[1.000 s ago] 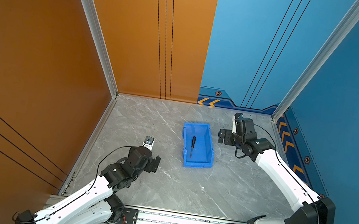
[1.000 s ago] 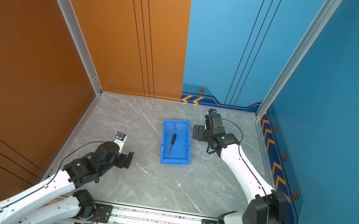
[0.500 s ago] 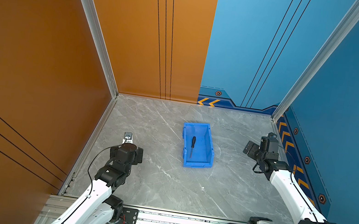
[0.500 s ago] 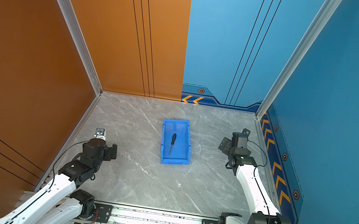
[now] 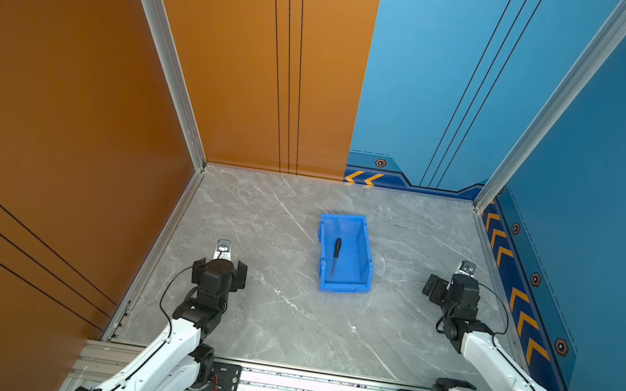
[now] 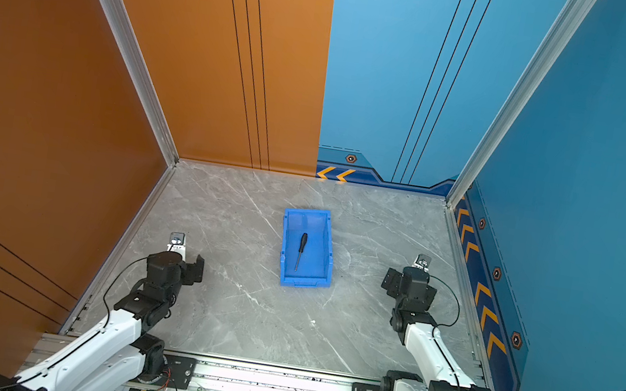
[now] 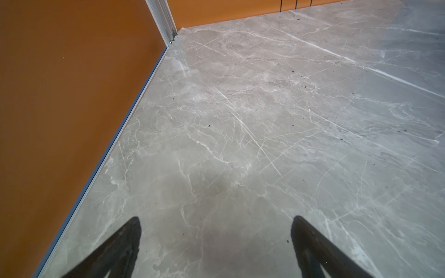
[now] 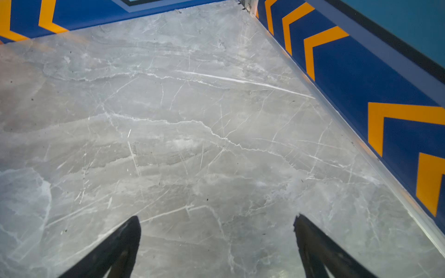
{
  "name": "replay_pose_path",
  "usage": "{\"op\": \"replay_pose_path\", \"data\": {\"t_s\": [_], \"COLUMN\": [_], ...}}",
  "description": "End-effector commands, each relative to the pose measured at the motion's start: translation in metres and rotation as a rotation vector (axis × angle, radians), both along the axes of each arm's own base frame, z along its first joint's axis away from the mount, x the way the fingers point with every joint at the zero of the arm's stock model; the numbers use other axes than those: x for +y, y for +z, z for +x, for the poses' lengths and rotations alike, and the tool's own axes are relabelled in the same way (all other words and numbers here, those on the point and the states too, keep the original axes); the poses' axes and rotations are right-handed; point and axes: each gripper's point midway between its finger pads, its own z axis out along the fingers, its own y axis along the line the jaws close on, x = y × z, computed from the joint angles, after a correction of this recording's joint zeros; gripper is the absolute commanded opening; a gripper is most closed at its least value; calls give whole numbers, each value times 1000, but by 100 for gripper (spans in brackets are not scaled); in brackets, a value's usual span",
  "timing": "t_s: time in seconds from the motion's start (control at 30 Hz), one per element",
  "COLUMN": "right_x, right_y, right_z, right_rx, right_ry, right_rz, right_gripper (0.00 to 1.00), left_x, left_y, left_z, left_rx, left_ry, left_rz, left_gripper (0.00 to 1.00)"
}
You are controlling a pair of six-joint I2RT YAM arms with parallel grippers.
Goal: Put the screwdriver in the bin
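Screwdriver (image 5: 335,255) lying flat inside the blue bin (image 5: 356,249), handle toward the back wall, shaft toward the lowered front lip. The bin stands mid-desk (image 5: 264,315). Left arm (image 5: 176,336) and right arm (image 5: 489,353) flank the bin, well apart from it, the jaws of each spread wide and empty above bare desk.

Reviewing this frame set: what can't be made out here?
- screwdriver: tip type too small in both top views.
- bin and screwdriver: outside both wrist views, which face bare table.
- left gripper, right gripper: finger bases cut off by each wrist view's edge.
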Motion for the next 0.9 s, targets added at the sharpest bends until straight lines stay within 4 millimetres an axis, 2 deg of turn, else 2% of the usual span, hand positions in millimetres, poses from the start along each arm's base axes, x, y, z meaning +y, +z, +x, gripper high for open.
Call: {"op": "replay_pose_path", "data": {"t_s": [0.0, 0.1, 0.27, 0.5, 0.77, 0.87], "right_x": [10, 10, 9, 18, 20, 17], "right_y": [29, 32, 37, 31, 13, 11], "right_z": [18, 24, 44, 66, 72, 73], "right_rx": [-159, -198, -267, -285, -253, -245], "right_ry": [83, 86, 74, 109, 79, 63], "right_rz": [-31, -33, -39, -68, -132, -130], "right_gripper": [100, 100, 100, 100, 100, 100], "left_x": [-4, -3, -1, -1, 3, 3], "left_y": [10, 12, 14, 13, 14, 2], "left_z": [12, 17, 30, 60, 96, 108], "left_rx": [-68, -94, -128, -148, -185, -178], "left_ry": [-36, -38, -48, -70, -94, -95], "left_rz": [-13, -34, -67, -99, -126, -172], "left_gripper": [98, 98, 98, 98, 98, 98]}}
